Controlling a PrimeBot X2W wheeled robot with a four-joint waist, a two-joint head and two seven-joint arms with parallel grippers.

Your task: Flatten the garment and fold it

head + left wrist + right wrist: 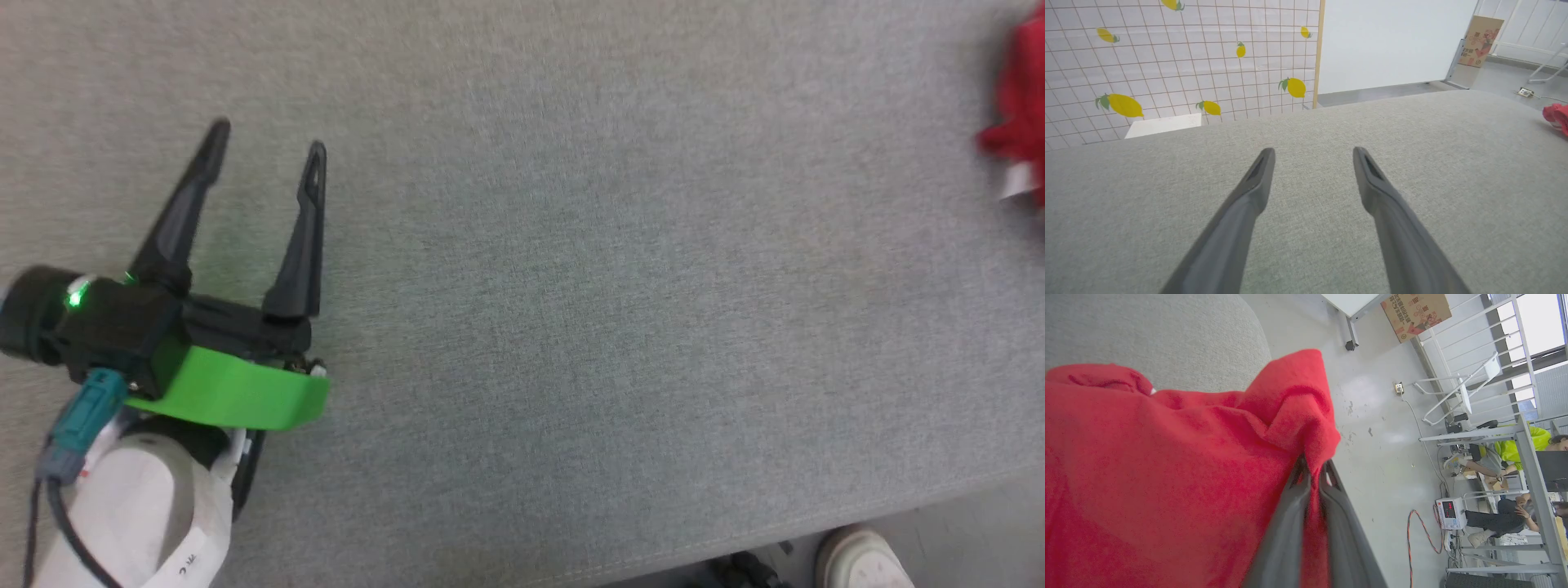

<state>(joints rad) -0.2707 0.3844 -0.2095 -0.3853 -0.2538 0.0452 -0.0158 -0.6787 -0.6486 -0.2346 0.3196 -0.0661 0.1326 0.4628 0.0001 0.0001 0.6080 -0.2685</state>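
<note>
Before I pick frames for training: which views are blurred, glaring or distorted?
Head view: motion-blurred, the garment a red smear at the right edge, left claw sharper. Left wrist view: sharp, wide-angle curving the grey surface. Right wrist view: garment too close, soft; window glare top right.

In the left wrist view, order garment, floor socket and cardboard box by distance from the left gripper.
1. The garment, right, on the grey surface.
2. The floor socket, beyond that surface.
3. The cardboard box, farthest back.
</note>
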